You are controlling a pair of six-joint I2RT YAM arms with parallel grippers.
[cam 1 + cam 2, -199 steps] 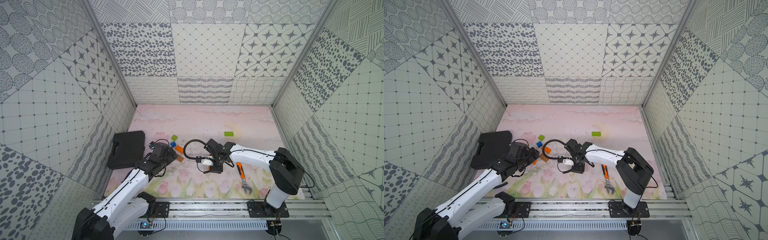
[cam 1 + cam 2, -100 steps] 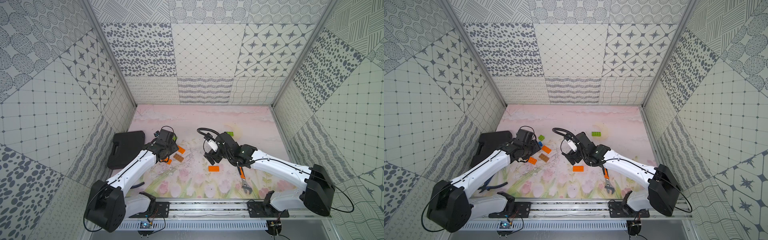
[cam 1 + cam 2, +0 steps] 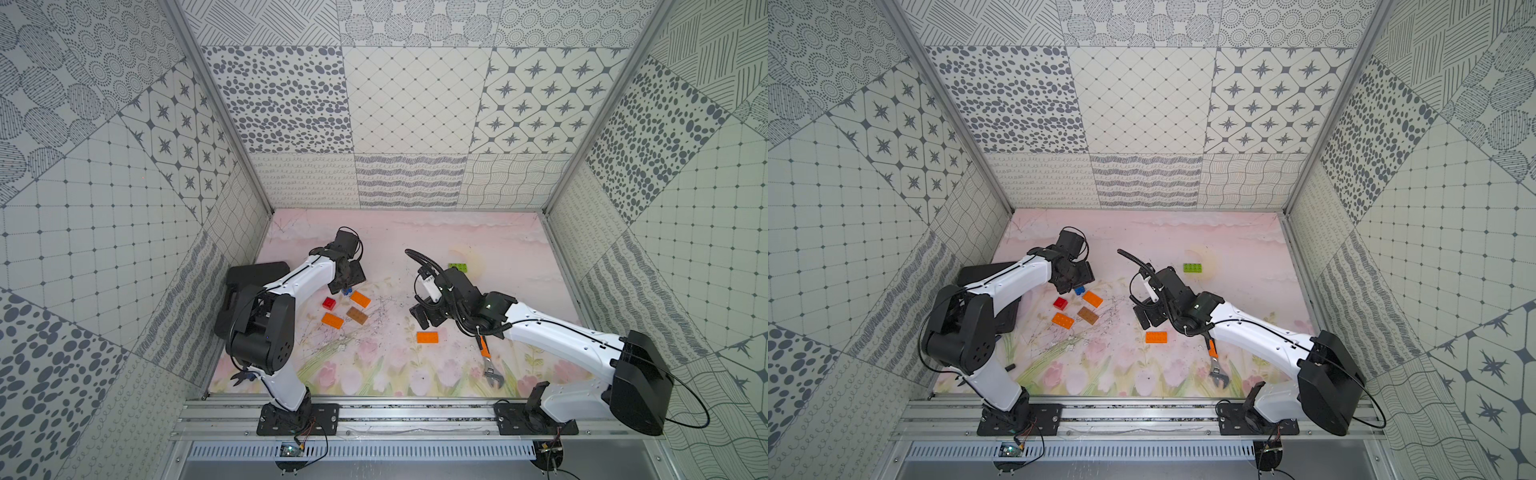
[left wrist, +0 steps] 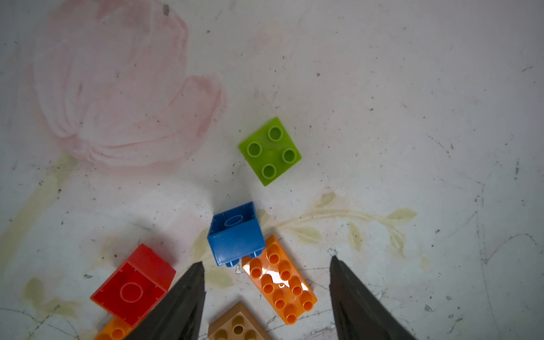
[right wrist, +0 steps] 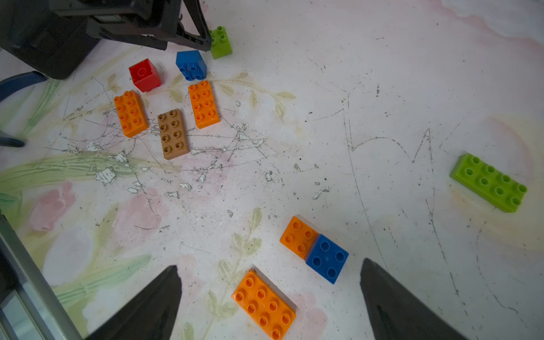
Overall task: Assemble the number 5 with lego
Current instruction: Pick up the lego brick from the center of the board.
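Lego cluster by left arm: a blue square brick [image 4: 235, 232] lies tipped on its side, touching the end of an orange oblong brick [image 4: 279, 287]; a red square brick [image 4: 134, 285] lies hollow side up just beside them; a brown oblong brick [image 5: 172, 134] and a second orange oblong [image 5: 131, 113] lie near, apart from each other.
Lime square brick [image 4: 269, 150]: studs up, a little beyond the blue one, apart from it.
Joined pair: an orange square [image 5: 298, 237] and a blue square [image 5: 326, 259] sit edge to edge, near the right arm.
Loose pieces: another orange oblong [image 5: 263, 304] lies just beside that pair; a lime oblong brick [image 5: 488, 182] lies well apart.
Left gripper [image 4: 266, 266]: jaws parted, empty, poised over the tipped blue brick and the orange oblong.
Right gripper [image 5: 269, 270]: jaws wide apart, nothing between them, above the joined pair.
Progress: early; no figure 5 is readable, only two squares abut.
Left to do: gather the scattered bricks, right the tipped ones, lay out the strokes.
Bystander: a wrench [image 3: 490, 365] lies under the right arm, no part of the build.
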